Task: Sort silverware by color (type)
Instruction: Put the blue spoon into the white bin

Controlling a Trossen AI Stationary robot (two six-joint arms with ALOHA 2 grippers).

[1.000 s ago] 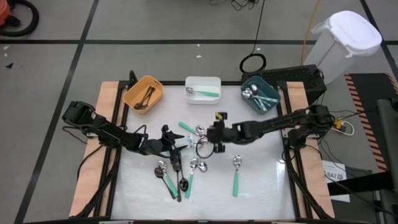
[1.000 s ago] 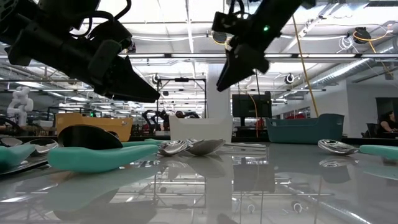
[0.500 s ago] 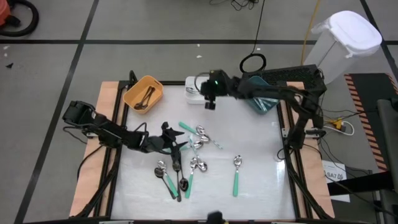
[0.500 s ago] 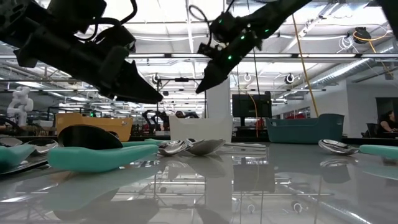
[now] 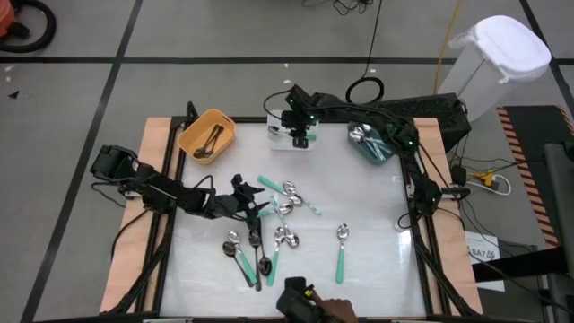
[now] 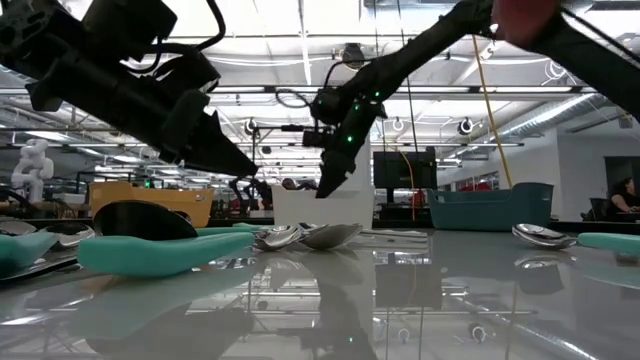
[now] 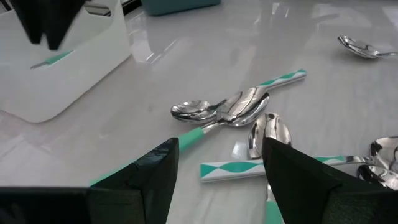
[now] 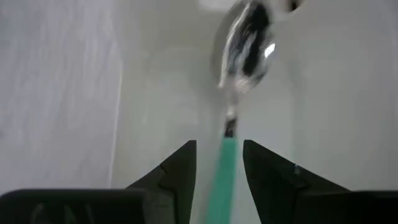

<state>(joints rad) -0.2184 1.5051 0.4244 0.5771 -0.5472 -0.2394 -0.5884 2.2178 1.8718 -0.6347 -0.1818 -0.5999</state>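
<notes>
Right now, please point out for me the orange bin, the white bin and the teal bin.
orange bin (image 5: pixel 190 135): high view, on its left rim.
white bin (image 5: pixel 278 117): high view, on its far rim, left of the arm.
teal bin (image 6: pixel 490 207): low view, on its front wall.
</notes>
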